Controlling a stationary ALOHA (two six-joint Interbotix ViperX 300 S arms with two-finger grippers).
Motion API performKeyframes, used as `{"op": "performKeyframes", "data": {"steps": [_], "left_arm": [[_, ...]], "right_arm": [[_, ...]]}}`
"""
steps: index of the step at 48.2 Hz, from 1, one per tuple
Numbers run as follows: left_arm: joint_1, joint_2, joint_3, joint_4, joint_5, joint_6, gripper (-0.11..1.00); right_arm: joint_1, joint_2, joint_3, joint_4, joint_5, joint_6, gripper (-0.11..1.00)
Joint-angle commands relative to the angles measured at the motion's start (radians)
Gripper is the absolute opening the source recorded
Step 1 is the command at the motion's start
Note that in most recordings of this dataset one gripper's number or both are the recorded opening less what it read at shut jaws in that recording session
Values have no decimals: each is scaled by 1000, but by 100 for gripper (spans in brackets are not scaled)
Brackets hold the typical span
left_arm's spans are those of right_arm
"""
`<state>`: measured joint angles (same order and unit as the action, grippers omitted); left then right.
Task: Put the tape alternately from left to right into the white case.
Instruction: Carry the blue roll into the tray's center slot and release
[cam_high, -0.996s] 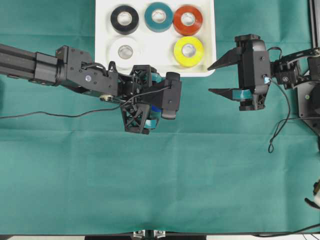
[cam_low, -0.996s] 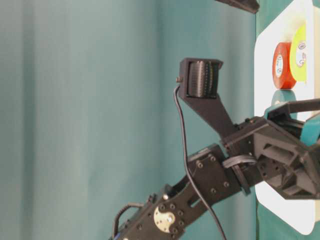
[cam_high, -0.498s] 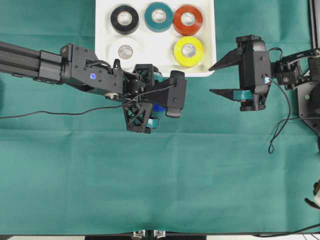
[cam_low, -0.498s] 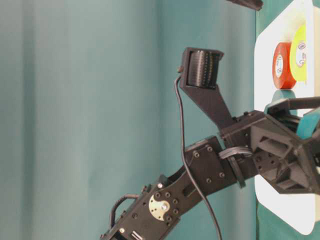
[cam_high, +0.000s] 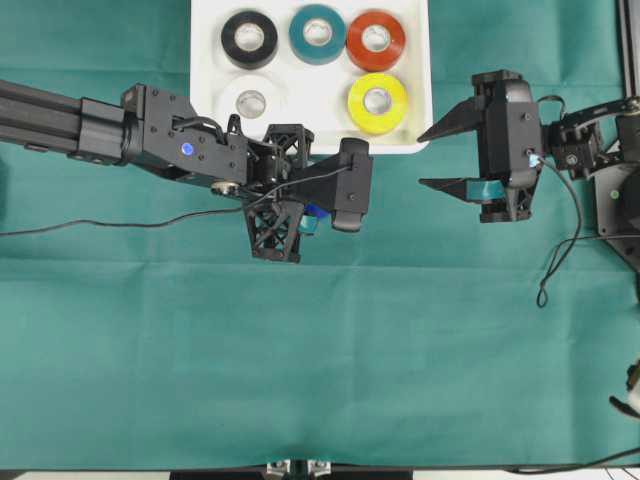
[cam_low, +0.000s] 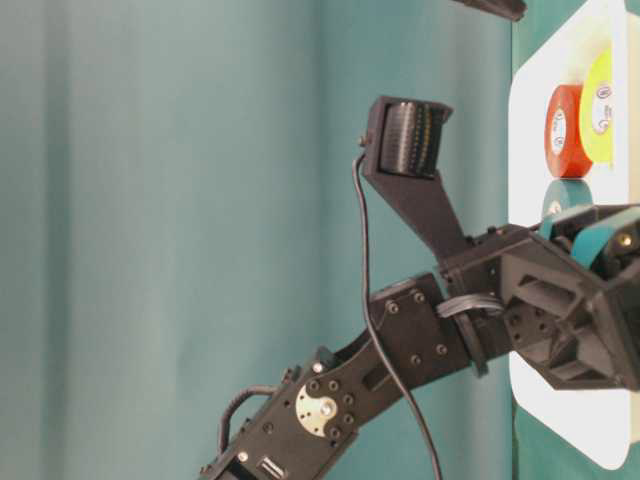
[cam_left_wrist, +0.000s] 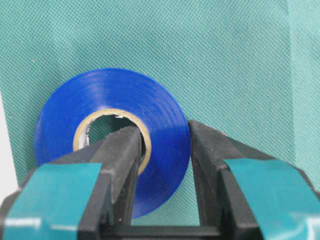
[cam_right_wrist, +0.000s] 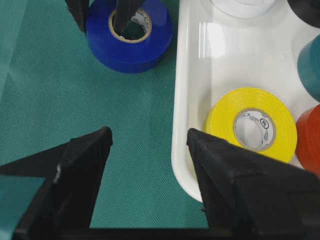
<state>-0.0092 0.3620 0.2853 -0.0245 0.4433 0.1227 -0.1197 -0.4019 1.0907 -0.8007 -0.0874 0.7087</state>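
Landmark: the white case (cam_high: 205, 60), at the far edge of the green cloth (cam_high: 400, 340).
Already in the case: black roll (cam_high: 249, 38), teal roll (cam_high: 317, 33), orange-red roll (cam_high: 375, 39), white roll (cam_high: 250, 100) and yellow roll (cam_high: 377, 102); the spot between white and yellow looks free.
Blue roll (cam_left_wrist: 112, 135): the last one out, lying flat on the cloth just outside the case's near rim, core pointing up.
Left gripper (cam_left_wrist: 162, 155): clamped on the blue roll, one finger down inside the cardboard core, the other against the outer face, so it pinches the roll's wall.
Right gripper (cam_high: 447, 156): jaws spread wide with nothing between them, hanging off the case's right-hand corner, clear of the roll.
Nearer arm: the left one, plainly; it has the roll in hand.
Which way to go: from the grip, the case lies just beyond the roll, rim close by. I'd judge a lift over the rim and a short carry to the free spot is all that's needed.
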Motion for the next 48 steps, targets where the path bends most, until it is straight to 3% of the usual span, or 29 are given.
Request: {"op": "performKeyframes", "data": {"steps": [1,27,48], "left_arm": [[0,-31,-17,2,0,-2,-3],[-32,-209,-14,2,117,2,-3],[32,-209,-15,5,138,11,-3]], "right_arm": [[2,-8,-8,3,-8,2,69],[2,-9,-2,3,-8,2,69],[2,-9,-2,3,-8,2,69]]}}
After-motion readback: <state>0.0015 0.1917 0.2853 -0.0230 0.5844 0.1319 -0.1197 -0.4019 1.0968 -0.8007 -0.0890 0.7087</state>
